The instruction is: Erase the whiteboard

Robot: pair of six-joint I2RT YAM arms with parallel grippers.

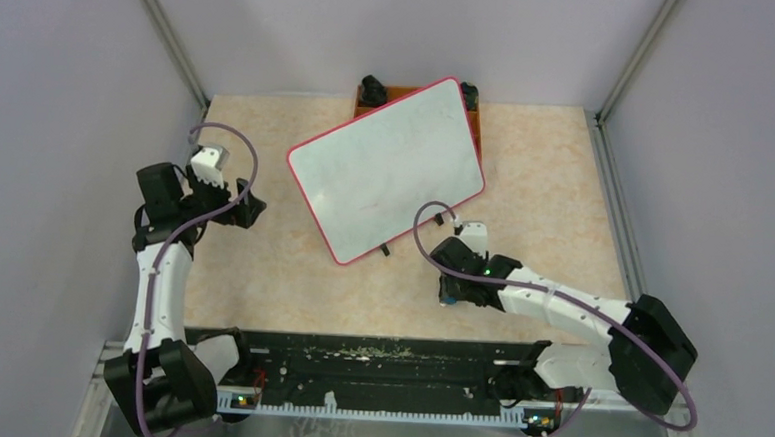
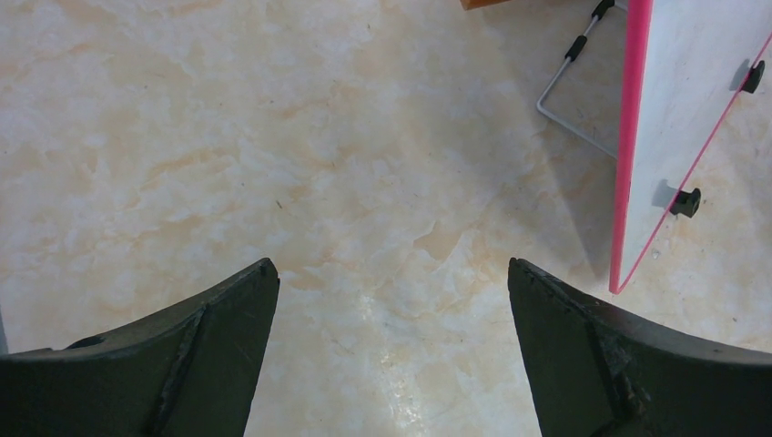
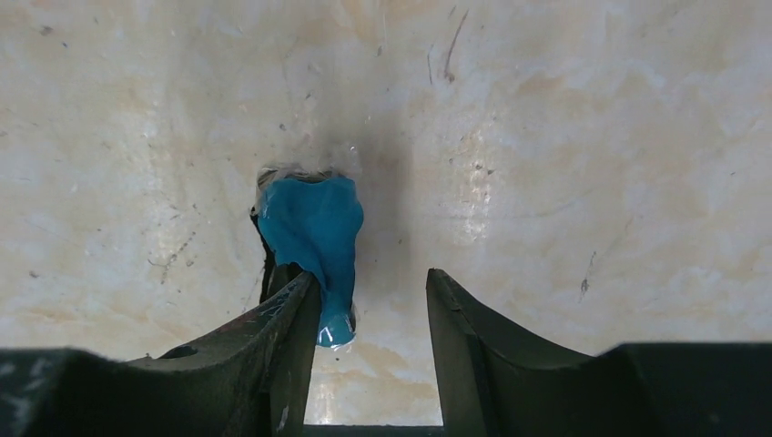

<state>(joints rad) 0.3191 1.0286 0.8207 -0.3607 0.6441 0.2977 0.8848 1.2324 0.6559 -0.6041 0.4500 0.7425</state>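
The whiteboard, white with a thin red rim and small black feet, stands tilted at the back middle of the table, its far corner over a brown tray. Its face shows only faint marks. In the left wrist view its red edge and white face are at the right. My left gripper is open and empty, left of the board. My right gripper is open just in front of the board's near right corner. A blue plastic-wrapped piece rests against its left finger, with a gap to the right finger.
A bent wire stand props the board from beneath. A black rail runs along the near edge between the arm bases. Grey walls close in the table on three sides.
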